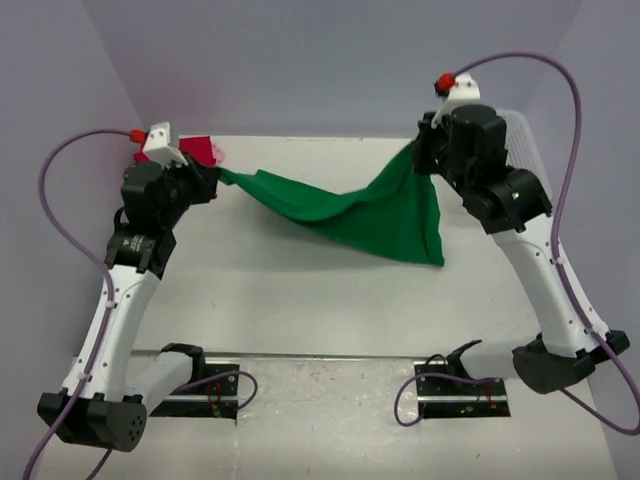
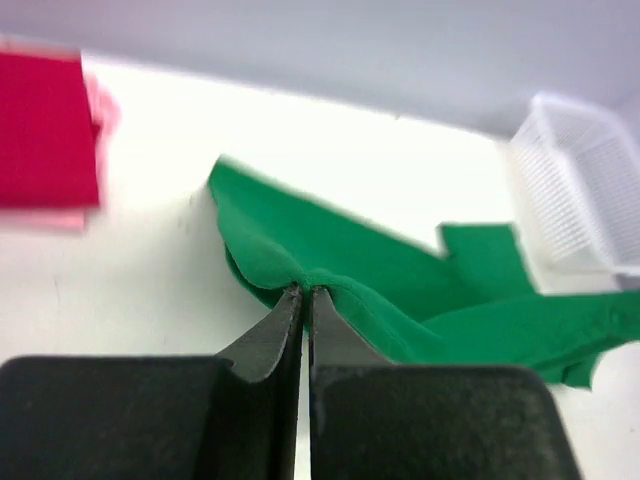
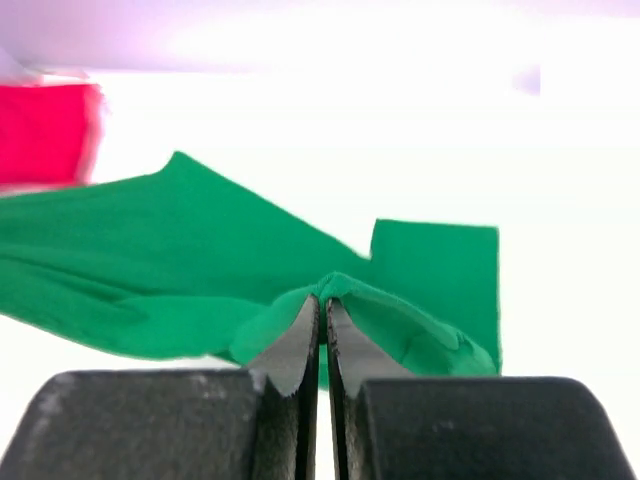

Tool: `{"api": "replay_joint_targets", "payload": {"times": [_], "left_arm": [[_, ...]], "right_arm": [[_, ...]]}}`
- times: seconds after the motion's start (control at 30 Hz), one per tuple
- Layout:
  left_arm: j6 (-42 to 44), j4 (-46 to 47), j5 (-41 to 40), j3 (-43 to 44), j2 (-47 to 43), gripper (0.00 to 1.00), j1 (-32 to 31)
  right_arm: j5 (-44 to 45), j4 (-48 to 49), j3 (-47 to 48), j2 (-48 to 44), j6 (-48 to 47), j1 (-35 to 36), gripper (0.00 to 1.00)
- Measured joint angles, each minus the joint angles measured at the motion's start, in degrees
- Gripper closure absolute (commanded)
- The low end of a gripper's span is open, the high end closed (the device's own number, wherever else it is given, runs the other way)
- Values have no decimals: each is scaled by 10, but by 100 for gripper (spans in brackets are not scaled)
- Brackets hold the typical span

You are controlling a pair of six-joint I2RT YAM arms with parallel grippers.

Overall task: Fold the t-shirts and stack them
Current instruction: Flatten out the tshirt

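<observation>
Right now the green t-shirt (image 1: 350, 210) is stretched between both arms above the middle-back part of the counter (image 1: 300, 300). The left claw (image 2: 304, 292) has its two dark fingers pressed together on a small fold of the green cloth. That fold bulges just past the fingertips, and the rest of the shirt trails off to the right. The right claw (image 3: 322, 300) is likewise squeezed tight on a bunched edge of the same shirt, with fabric humped over both fingertips and spreading leftward.

In the top view the cloth runs from the left claw, sags in a shallow curve toward the centre, then rises to the right claw. Below the right claw a wider panel hangs down to a pointed lower corner. I cannot tell whether that corner touches the counter or hangs just above it.

At the far left corner of the counter lies a folded red t-shirt (image 2: 45, 130), just behind the left claw and apart from the green cloth. A pale pink t-shirt (image 2: 103, 108) shows as a thin border at its right and lower edges, seemingly underneath it. A white mesh basket (image 2: 580, 190) stands at the far right of the counter, behind the right arm.
</observation>
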Motion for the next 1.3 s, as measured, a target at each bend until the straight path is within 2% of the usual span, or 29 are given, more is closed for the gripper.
{"api": "replay_joint_targets", "payload": {"times": [0.17, 0.27, 0.4, 0.57, 0.63, 0.77, 0.87, 1.03, 1.13, 1.3], "left_arm": [[21, 31, 29, 104, -54, 100, 0], [31, 43, 43, 166, -83, 100, 0], [48, 63, 44, 222, -114, 100, 0], [69, 109, 36, 248, -85, 100, 0], [81, 126, 26, 259, -32, 100, 0], [104, 155, 7, 285, 118, 100, 3], [119, 151, 3, 332, 239, 100, 12], [148, 121, 7, 489, 402, 100, 26], [155, 106, 9, 561, 441, 100, 40], [160, 113, 14, 636, 442, 100, 69]], "right_arm": [[2, -46, 265, 70, -66, 92, 100], [5, -71, 367, 70, -94, 158, 100], [17, -56, 351, -1, -125, 215, 100], [44, -9, 342, -28, -176, 219, 100], [51, 9, 387, 14, -205, 206, 100], [39, 61, 513, 158, -245, 136, 100], [8, 108, 501, 231, -255, 62, 100], [-30, 120, 499, 328, -254, -26, 100], [-42, 121, 496, 339, -257, -49, 100], [-65, 154, 501, 311, -258, -59, 100]]}}
